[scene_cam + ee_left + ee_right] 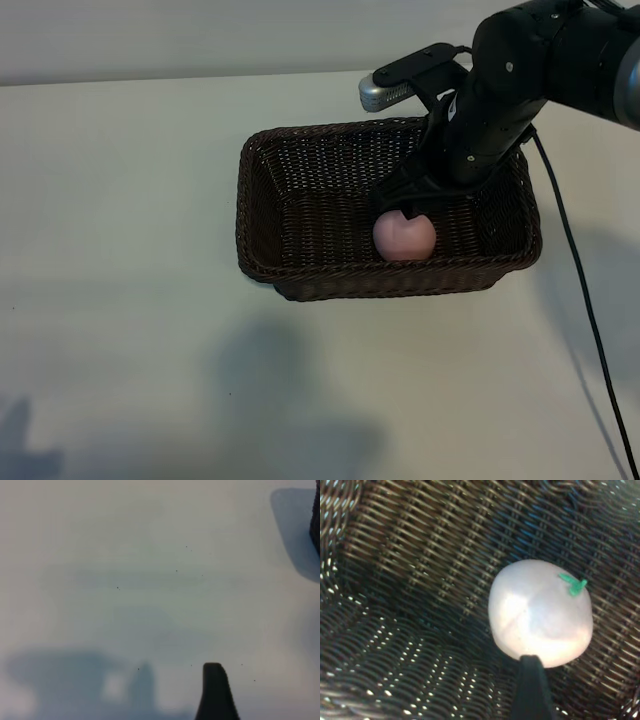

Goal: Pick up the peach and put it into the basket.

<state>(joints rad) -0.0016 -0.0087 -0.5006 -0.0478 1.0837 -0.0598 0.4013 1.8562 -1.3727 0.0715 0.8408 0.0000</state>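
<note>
From the exterior view, I am seeing the right gripper (405, 205) reaching down into the basket (300, 200) on the desk (120, 250), with the peach (404, 237) sitting just below its jaws on the basket floor (near the front wall). Whether those jaws are apart, I cannot tell here. On the left wrist view, one finger (215, 692) is showing over bare desk. On the right wrist view, the peach (541, 612) is lying on the weave just beyond a dark fingertip (532, 687).
</note>
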